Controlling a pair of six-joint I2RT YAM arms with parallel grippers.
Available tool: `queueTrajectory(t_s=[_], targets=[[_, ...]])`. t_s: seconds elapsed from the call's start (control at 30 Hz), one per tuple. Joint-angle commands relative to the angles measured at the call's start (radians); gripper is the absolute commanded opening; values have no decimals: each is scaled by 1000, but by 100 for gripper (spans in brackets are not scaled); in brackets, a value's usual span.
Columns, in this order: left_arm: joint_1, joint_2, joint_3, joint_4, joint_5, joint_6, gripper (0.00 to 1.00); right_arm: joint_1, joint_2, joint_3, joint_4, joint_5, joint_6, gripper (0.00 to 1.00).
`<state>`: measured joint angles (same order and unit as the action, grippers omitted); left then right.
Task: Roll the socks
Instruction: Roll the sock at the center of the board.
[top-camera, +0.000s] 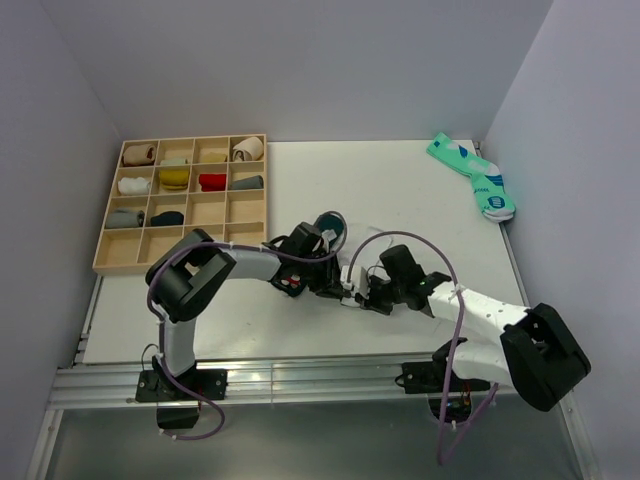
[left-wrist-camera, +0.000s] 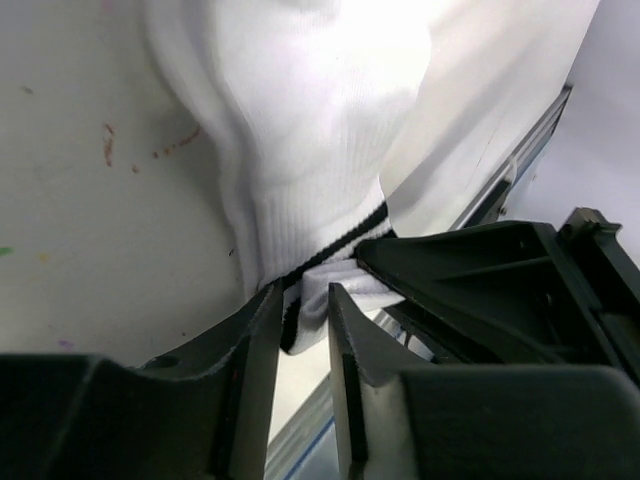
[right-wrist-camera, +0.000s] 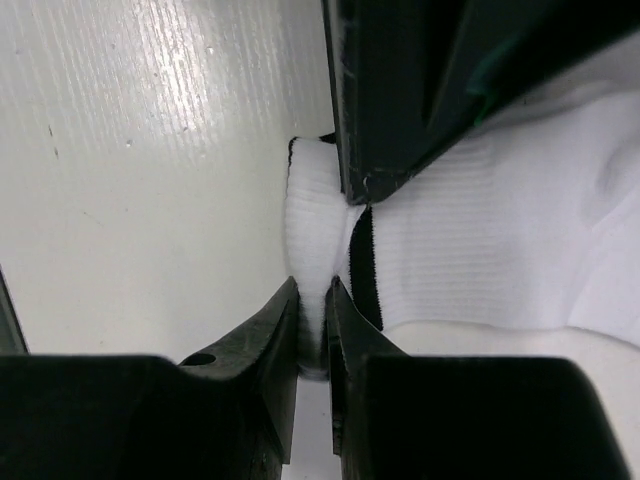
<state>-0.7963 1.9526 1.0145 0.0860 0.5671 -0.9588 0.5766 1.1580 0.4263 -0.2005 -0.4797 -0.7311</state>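
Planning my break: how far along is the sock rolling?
Done: several rolled socks sit in the organizer; the white ribbed sock with black cuff stripes shows no roll. In hand: the right end effector pinches its cuff; the left end effector straddles the same cuff, grip unclear. Left: rolling it with the dark green sock lying just beyond them.
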Motion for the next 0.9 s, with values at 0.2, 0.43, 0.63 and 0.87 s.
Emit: queueTrajectory(t_s=[0.2,0.43,0.63,0.87], targets=[[-1,-113,-125,150,-234,-1,33,-133,117,133,-246,-207,-83,19],[-44,-224,-220,214,-341,121,28,-182,327,317,-460,-310,-166,18],[-69,-268,-303,348,-357,210,24,-244,534,508,-663,-376,-223,18],[-104,-284,-310,483,-371,318,30,-274,721,649,-801,-407,-246,18]])
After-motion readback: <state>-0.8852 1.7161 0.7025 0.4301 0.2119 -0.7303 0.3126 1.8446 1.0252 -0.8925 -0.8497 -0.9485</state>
